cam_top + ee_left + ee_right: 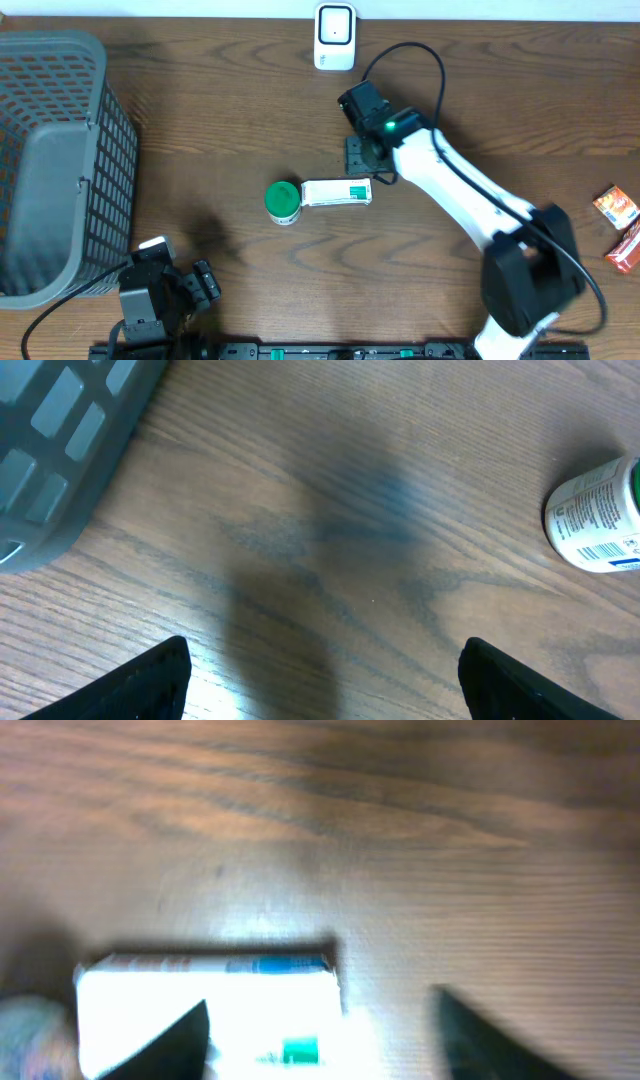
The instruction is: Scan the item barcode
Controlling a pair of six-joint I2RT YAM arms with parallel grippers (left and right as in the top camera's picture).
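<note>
A white box with a green mark (pixel 336 192) lies flat mid-table. In the right wrist view it is an overexposed blur (pixel 215 1005). My right gripper (pixel 366 165) hovers at the box's right end, open (pixel 320 1050), with one fingertip (pixel 170 1045) over the box and nothing gripped. A green-lidded white bottle (pixel 283 201) stands touching the box's left end; its barcode label shows in the left wrist view (pixel 597 515). The white scanner (pixel 334 37) stands at the table's far edge. My left gripper (pixel 205 284) is open at the front left (pixel 320 690), holding nothing.
A grey mesh basket (pixel 50 170) fills the left side, and its corner shows in the left wrist view (pixel 60 450). Two red packets (pixel 617 207) (pixel 625 245) lie at the right edge. A black cable (pixel 420 55) loops behind the right arm.
</note>
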